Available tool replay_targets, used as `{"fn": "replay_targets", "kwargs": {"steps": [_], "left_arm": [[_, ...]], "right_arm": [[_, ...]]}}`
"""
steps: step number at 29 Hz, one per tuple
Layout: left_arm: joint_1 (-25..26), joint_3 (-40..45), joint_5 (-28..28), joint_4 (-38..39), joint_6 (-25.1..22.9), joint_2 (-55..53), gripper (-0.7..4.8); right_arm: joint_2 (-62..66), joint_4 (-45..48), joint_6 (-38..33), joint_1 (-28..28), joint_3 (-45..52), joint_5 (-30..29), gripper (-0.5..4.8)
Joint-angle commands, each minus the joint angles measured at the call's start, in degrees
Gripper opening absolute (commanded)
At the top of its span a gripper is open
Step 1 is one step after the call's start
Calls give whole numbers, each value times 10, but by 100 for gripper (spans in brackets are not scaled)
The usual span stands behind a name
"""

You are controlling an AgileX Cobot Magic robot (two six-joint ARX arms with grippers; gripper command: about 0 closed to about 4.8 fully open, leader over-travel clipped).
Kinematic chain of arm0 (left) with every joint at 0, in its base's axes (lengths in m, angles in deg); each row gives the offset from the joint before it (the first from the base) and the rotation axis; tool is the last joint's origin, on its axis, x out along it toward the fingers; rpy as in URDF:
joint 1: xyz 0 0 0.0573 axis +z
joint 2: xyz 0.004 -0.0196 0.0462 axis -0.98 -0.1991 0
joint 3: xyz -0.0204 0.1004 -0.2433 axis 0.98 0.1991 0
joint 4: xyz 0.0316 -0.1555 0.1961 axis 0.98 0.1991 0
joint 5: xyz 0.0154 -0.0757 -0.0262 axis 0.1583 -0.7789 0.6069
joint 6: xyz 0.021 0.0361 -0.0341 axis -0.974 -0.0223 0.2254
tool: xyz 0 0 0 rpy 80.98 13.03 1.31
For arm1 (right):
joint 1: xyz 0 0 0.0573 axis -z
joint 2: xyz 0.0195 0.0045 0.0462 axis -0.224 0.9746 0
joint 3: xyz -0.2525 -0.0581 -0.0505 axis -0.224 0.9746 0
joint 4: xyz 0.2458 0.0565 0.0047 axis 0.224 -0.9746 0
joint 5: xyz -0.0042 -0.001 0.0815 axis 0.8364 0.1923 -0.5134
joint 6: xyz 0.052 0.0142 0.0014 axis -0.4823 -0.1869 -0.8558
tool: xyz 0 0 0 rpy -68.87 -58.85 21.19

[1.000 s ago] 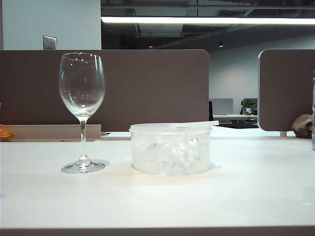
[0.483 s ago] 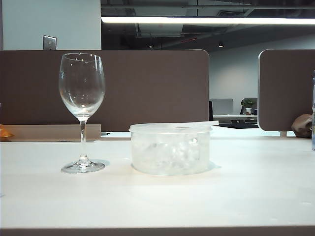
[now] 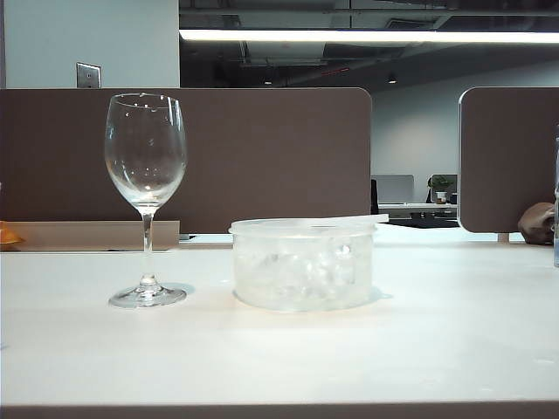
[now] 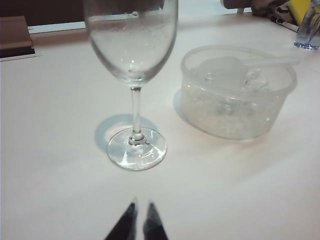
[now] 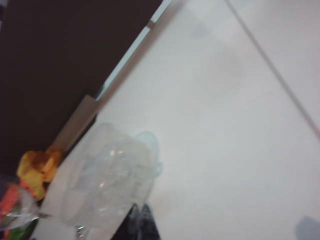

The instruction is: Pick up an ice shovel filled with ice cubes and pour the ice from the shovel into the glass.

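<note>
The glass [image 3: 146,166] stands upright and empty on the left of the white table. To its right is a round translucent tub [image 3: 303,264] holding the ice cubes [image 3: 301,269]. The ice shovel [image 3: 349,220] lies across the tub's rim. In the left wrist view the shovel [image 4: 272,61] rests in the tub on the ice cubes [image 4: 252,80], beside the glass [image 4: 135,45]. My left gripper [image 4: 141,205] hovers shut and empty over the table in front of the glass foot. My right gripper [image 5: 141,207] is shut and empty, close beside the blurred tub [image 5: 107,182]. Neither gripper shows in the exterior view.
Brown partition panels [image 3: 262,157] stand along the table's far edge. An orange and yellow object [image 5: 37,167] lies at the far left by the partition. A clear bottle [image 4: 309,27] stands at the far right. The white table [image 3: 279,358] stretches bare towards the front edge.
</note>
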Motion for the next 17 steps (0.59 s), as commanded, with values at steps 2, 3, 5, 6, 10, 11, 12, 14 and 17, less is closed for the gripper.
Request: {"fn": "replay_targets", "kwargs": {"steps": [2,3,5,6,10,11,12,14,17], "left_arm": [[0,0,0,1,-1,0,29],[0,0,0,1,-1,0,29],[0,0,0,1,-1,0,29],[0,0,0,1,-1,0,29],[0,0,0,1,-1,0,29],[0,0,0,1,-1,0,29],[0,0,0,1,-1,0,29],[0,0,-1,1,-1,0,29],[0,0,0,1,-1,0,29]], "right_arm": [[1,42,-37,-51,4,40,1],[1,45,-37,-63,4,53,0],[2,51,-55,-89,4,76,0],[2,59,-63,-96,4,75,0],[2,90,-66,-116,1,80,-1],[2,94,-66,-117,-1,84,-1],[2,93,-62,-119,-6,87,-1],[2,92,-40,-118,-17,87,-1],[2,92,34,-118,-45,89,-1]]}}
